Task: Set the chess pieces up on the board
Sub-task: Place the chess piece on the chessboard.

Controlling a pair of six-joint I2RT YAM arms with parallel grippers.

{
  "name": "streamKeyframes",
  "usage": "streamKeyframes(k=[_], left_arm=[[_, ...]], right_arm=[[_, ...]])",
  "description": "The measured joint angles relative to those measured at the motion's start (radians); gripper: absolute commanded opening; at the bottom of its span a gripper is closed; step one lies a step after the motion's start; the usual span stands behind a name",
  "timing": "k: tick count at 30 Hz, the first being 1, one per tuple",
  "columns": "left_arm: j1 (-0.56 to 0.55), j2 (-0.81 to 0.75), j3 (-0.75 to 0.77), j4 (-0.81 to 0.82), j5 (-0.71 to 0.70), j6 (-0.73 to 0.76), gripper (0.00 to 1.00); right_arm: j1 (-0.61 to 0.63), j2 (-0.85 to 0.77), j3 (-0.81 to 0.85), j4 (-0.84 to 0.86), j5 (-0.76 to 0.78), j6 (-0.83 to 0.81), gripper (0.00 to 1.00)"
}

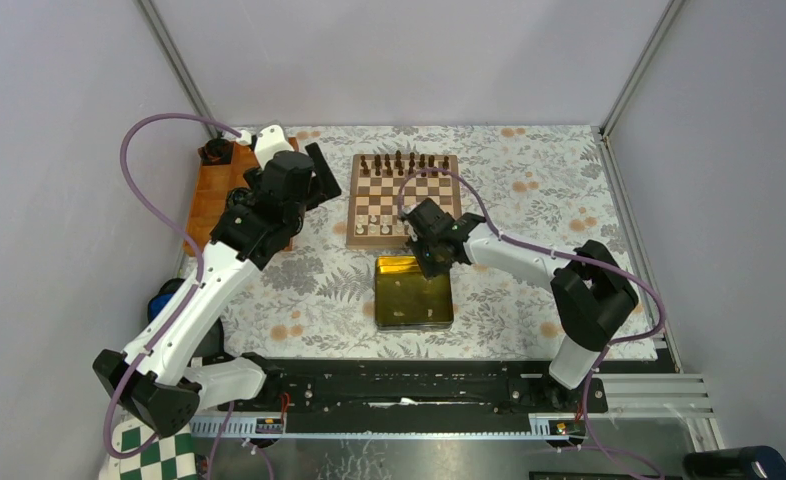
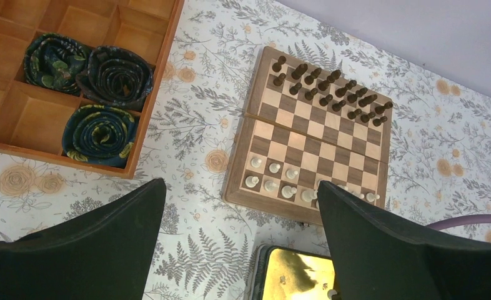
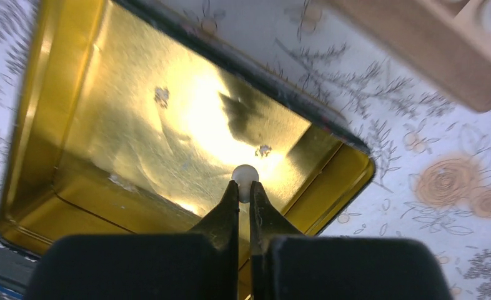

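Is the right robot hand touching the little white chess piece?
Touching. The right wrist view shows the right gripper clamped on the white chess piece, no gap, above the gold tin.

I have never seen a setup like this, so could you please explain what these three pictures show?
Two robot arms are bolted side by side. The overhead picture looks down on both; the other two come from cameras on their wrists. On the floral cloth lie a wooden chessboard, with dark pieces on its far rows and a few cream pieces on the near ones, an orange compartment tray and a gold tin. The right gripper is shut on a cream chess piece over the tin; the left gripper hangs open, empty.
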Motion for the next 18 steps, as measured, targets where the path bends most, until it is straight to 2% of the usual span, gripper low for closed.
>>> streamKeyframes(k=[9, 18], left_arm=[[0.0, 0.005, 0.03, -0.002, -0.018, 0.011, 0.99], [0.0, 0.005, 0.036, -0.006, -0.027, 0.016, 0.99]], right_arm=[[-0.016, 0.034, 0.269, -0.065, 0.032, -0.01, 0.0], [-0.081, 0.28, 0.626, -0.161, 0.037, -0.043, 0.0]])
